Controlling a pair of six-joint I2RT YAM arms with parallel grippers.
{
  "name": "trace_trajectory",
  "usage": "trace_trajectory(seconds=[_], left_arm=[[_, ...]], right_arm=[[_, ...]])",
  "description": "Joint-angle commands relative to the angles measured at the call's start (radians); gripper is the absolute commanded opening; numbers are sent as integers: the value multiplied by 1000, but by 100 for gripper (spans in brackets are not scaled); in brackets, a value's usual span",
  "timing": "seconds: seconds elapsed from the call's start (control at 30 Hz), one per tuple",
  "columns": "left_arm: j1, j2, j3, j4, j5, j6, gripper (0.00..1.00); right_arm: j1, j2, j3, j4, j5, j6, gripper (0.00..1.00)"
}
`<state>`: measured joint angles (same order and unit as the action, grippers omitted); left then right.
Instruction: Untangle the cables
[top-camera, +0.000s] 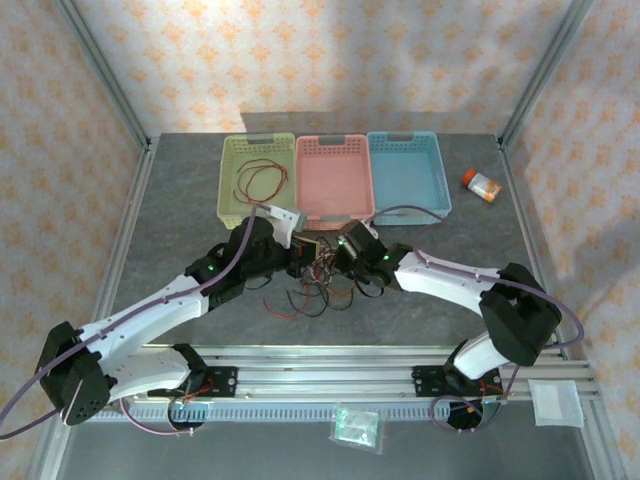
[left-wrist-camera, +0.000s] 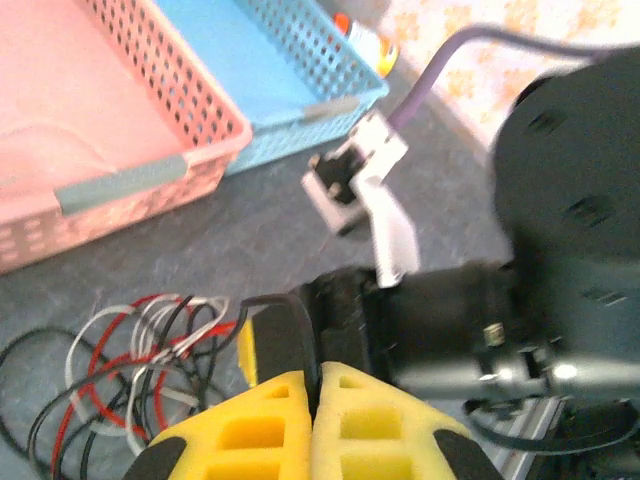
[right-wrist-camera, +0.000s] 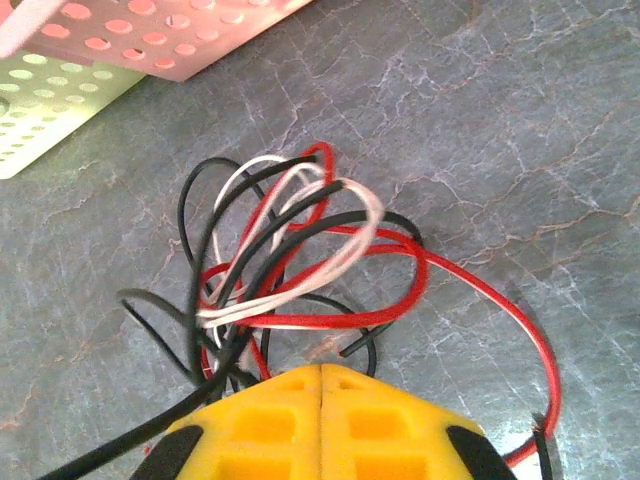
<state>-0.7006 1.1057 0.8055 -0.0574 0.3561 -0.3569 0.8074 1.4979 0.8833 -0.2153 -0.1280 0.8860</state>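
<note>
two arms closed in on a knot of wire at mid-table (top-camera: 180, 205). seen from its own wrist, the right gripper (right-wrist-camera: 320, 368) had its yellow fingers pressed flat together. the cables (right-wrist-camera: 300, 283) fanned away from its tips toward twelve o'clock, red, black and white loops piled on one another. one long red loop swung out to four o'clock. several strands ran together at the ten o'clock side of the tips, and a black one passed under the finger on that side; whether any was pinched could not be told.

the left gripper (left-wrist-camera: 318, 372) was likewise closed, with the tangle lying at its nine o'clock, just beside the fingers. a black strand ran down between their tips, and the right gripper's black body sat close at its one o'clock.

from above, the two grippers met nose to nose with the heap at their six o'clock, its long axis running roughly nine to three. the right arm looked the nearer to the bundle's root, so a pull apart would likely start there.

farther off, at twelve o'clock, a green basket (top-camera: 228, 180) held a lone red strand (top-camera: 262, 178). a pink basket (top-camera: 300, 180) and a blue basket (top-camera: 443, 180) stood beside it in a touching row. an orange bottle (top-camera: 482, 184) lay at two o'clock, well apart.
</note>
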Motion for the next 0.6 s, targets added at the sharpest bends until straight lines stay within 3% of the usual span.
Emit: trace_trajectory(seconds=[0.0, 0.23, 0.4, 0.47, 0.57], left_arm=[[-2, -41, 78, -74, -36, 23, 0], [4, -51, 220, -149, -37, 42, 0], [6, -27, 293, -189, -38, 59, 0], [7, -23, 311, -193, -43, 57, 0], [10, -15, 334, -194, -40, 56, 0]], right_arm=[[-8, 9, -19, 28, 22, -13, 6], [-9, -35, -43, 63, 43, -42, 4], [-8, -214, -113, 110, 136, -133, 9], [-9, -298, -159, 149, 155, -192, 16], [-8, -423, -247, 234, 175, -285, 40]])
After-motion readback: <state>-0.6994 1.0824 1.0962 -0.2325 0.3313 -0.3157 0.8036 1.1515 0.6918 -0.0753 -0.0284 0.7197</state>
